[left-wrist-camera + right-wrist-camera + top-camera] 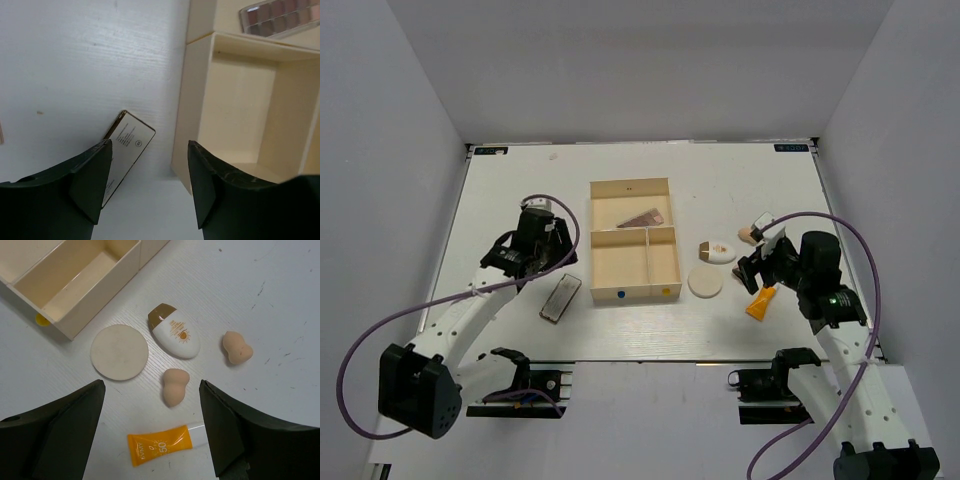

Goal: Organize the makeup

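Note:
A brownish palette (642,217) lies in the far compartment of the cream tray (592,215); it also shows in the left wrist view (280,17). A second palette (561,298) lies printed back up on the table, left of the tray, by my left finger (127,140). My left gripper (548,262) (150,143) is open and empty above it. Right of the tray lie the round cream puff (120,351), white oval sunscreen bottle (175,331), two peach sponges (175,386) (237,347) and an orange tube (165,445). My right gripper (758,270) (152,383) is open above them.
The tray's two front compartments (620,262) (663,258) hold nothing; blue and yellow dots mark its front wall. The tray's side wall (192,100) stands just right of my left gripper. Grey walls close in the table on three sides.

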